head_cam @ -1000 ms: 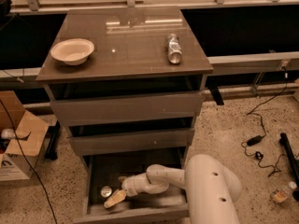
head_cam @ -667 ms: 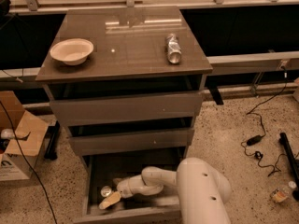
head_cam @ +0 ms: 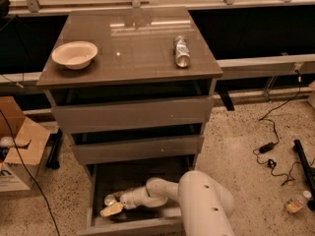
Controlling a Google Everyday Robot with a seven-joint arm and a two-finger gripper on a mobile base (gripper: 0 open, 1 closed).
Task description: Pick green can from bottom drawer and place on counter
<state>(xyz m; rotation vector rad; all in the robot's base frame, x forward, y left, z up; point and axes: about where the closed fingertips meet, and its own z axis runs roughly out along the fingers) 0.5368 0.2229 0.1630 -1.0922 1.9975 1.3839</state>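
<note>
The bottom drawer is pulled out, with a dark floor. The green can stands at its front left; only its shiny silver top shows clearly. My white arm reaches down into the drawer from the right. My gripper is at the can, with its tan tip just in front of and below the can's top. It is closing but does not yet hold the can. The counter is the glossy grey-brown top above the three drawers.
On the counter, a cream bowl sits at the left and a silver-grey dented can lies at the right. The two upper drawers stand slightly open. A cardboard box is at the left, and cables and a bottle lie on the floor at the right.
My arm has reached a little further left inside the bottom drawer, bringing the gripper closer onto the can. Nothing on the counter has moved.
</note>
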